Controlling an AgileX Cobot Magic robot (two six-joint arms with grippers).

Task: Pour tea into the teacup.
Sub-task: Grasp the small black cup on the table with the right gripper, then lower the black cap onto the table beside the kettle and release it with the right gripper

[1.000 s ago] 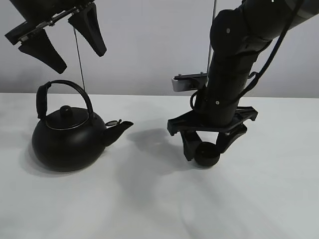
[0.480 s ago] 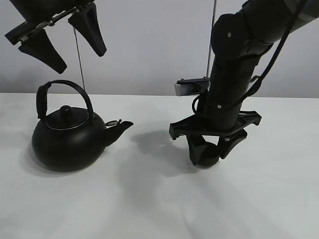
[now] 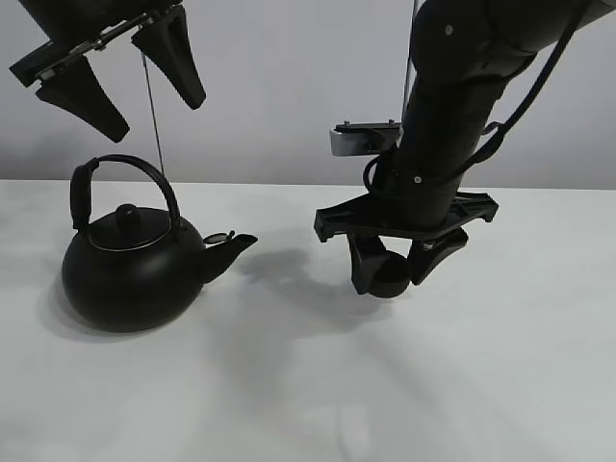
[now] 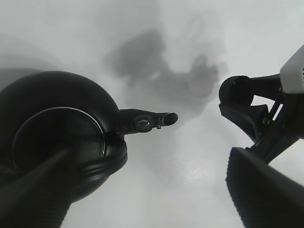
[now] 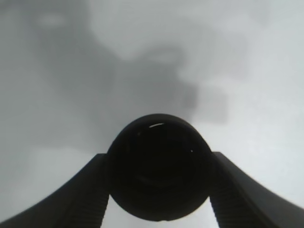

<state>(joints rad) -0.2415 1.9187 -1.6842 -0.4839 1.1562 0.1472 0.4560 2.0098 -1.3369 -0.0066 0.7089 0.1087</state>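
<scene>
I logged: right pincer clenched on the teacup; left pincer released, spread wide, hanging above the kettle, which stood upright on the tabletop.

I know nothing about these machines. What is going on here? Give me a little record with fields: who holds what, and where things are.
left gripper: open, empty, high above the kettle
right gripper: shut on the teacup
teacup: small, black, upright between the gripper's fingers
kettle: black, upright on the table, spout pointing toward the teacup's side, not held
table: white
tea: none seen pouring
</scene>
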